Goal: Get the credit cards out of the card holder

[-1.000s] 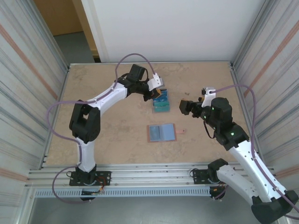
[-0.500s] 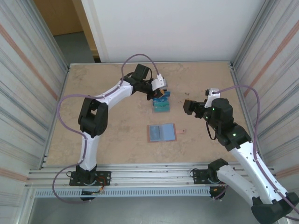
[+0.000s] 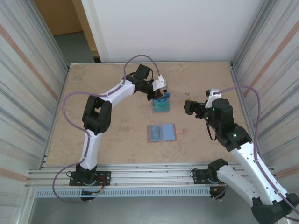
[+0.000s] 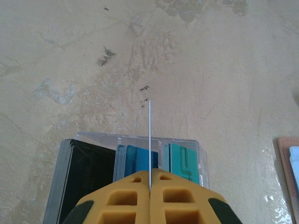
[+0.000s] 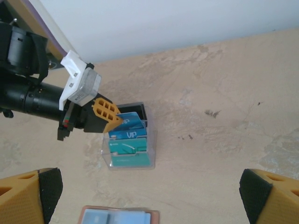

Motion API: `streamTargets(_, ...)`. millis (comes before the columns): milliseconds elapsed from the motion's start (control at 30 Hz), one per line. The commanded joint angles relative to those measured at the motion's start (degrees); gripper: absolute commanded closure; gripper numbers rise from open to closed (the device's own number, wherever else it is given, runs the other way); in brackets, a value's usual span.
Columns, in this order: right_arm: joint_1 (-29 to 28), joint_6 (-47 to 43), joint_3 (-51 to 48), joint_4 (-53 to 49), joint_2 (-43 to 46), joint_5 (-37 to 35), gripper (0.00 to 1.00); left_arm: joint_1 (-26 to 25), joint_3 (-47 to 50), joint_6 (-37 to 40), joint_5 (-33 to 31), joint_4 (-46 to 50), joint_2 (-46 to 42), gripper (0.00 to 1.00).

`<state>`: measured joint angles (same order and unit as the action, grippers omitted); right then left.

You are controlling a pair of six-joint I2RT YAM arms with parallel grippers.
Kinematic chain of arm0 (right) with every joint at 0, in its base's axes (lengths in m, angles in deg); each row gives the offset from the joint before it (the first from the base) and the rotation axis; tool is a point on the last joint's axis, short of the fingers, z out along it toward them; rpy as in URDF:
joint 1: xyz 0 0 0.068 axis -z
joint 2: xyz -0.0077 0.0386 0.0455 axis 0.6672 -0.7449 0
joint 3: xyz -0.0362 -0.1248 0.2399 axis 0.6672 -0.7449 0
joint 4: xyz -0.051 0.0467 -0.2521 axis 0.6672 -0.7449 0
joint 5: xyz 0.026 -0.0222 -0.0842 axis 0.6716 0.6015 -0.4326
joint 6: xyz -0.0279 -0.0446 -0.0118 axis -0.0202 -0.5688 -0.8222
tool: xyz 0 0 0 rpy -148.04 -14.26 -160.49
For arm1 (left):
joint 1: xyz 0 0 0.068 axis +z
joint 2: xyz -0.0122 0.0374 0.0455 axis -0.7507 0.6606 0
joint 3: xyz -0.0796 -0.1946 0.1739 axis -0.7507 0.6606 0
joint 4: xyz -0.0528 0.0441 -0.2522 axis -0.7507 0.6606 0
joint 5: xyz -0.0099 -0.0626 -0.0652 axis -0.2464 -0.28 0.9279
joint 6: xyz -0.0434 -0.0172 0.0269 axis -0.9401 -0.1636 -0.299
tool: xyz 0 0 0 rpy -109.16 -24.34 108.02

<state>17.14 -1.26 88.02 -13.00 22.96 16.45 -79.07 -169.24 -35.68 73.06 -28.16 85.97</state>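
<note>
Nearest the arm bases, the salmon card holder (image 3: 161, 132) lies opened flat on the mottled counter (image 3: 107, 130), just on the near side of the clear tray (image 3: 162, 108). Its blue-grey pockets face up. Whether any card is left in them cannot be told from above. Spread open like this, the holder offers its pockets to a reach from overhead.

To the right of the tray and well apart from it, the right tool (image 3: 188, 107) hovers with its fingers spread wide and nothing between them. It appears to be kept back so the other arm has room.

The tray holds the removed credit cards (image 5: 128, 140) grouped by colour: black cards (image 4: 88, 168), blue cards (image 4: 135, 161) and teal-green cards (image 4: 184, 161). The sectioned layout seems meant to keep the colours apart.

Over the tray, about level with the blue group, the left tool (image 4: 149, 186) has its yellow fingertips pressed together on a thin credit card (image 4: 149, 130). The card shows edge-on as a pale line running out past the tray's far rim. Pinched by one end with most of its length free, it looks poised for lowering among the others. That would put the job in its later stage.
</note>
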Motion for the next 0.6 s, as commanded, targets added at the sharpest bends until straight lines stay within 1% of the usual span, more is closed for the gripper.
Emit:
streamTargets(0, 0.25, 1.76, 0.26, -0.82, 1.30, -1.52, 0.01, 0.61, -2.09, 1.15, 0.03, 1.89, 1.50, 1.00)
streamTargets(567, 0.24, 1.89, -0.11, -1.22, 2.13, -2.12, 0.01, 0.74, -3.67, 1.88, -1.64, 3.30, 3.64, 1.00)
